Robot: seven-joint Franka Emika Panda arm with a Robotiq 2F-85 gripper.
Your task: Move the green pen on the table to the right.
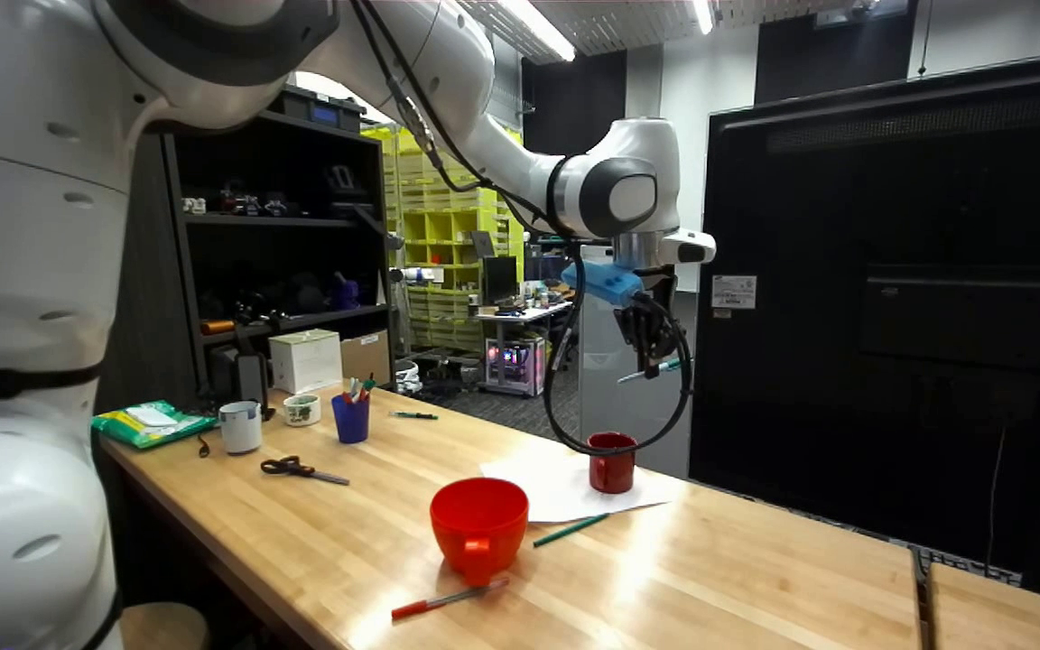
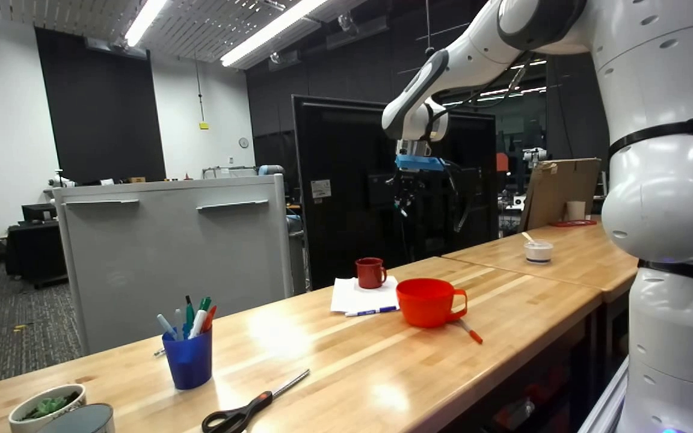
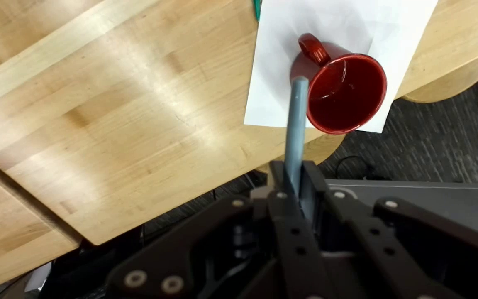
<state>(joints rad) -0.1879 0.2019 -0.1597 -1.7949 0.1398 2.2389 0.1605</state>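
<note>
Where my table (image 1: 755,560) starts on the left in an exterior view: I see a green packet (image 1: 152,424), then a pale mug (image 1: 240,428) and black-handled scissors (image 1: 303,470), lying flat.
Blue cup (image 1: 351,421): upright, pens (image 2: 189,317) standing in it.
Red bowl (image 1: 479,515): upright, with a red pen (image 1: 448,598) lying beside it; I can't tell whether the two touch.
Green pen (image 1: 571,530): flat on the table just right of the bowl, one end by the edge of the white paper (image 1: 547,492).
Red mug (image 1: 612,471): standing upright on that paper.
Gripper (image 3: 294,170): I hold it high above the table, its jaws clamped on a grey-blue pen (image 3: 296,120) whose other end shows teal-green in an exterior view; it hangs well apart from the green pen.
Black panel (image 1: 845,271): tall, standing beyond the table.
Seam (image 1: 923,587): a dark gap across the wood, with more tabletop past it.
</note>
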